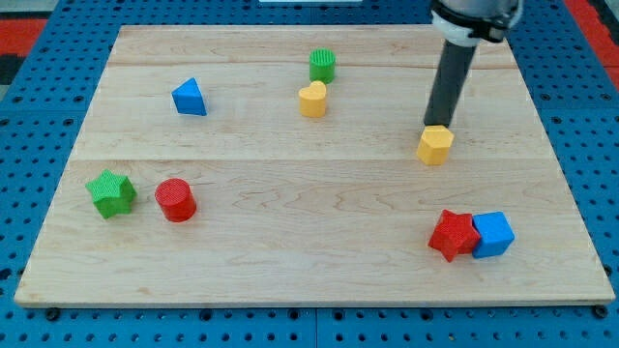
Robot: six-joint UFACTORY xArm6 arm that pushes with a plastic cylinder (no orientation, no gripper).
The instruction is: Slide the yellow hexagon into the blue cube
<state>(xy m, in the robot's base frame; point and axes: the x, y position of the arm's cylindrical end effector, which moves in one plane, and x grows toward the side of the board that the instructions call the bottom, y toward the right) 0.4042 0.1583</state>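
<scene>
Yellow hexagon point(435, 145) against my tip point(440, 125)

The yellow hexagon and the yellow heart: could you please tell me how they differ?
The yellow hexagon has flat sides and sits right under my tip; the yellow heart is lobed, far from my tip.
The hexagon stands alone; the heart sits beside the green cylinder.
Both are yellow.

A robotics lab bench set up for tabletop pushing trials

A pale wooden board of joined planks point(290, 261) lies on a blue perforated metal base plate point(44, 77), with red flooring or matting point(29, 39) at the view's top corners, and small coloured plastic test blocks are scattered on the board.
</scene>
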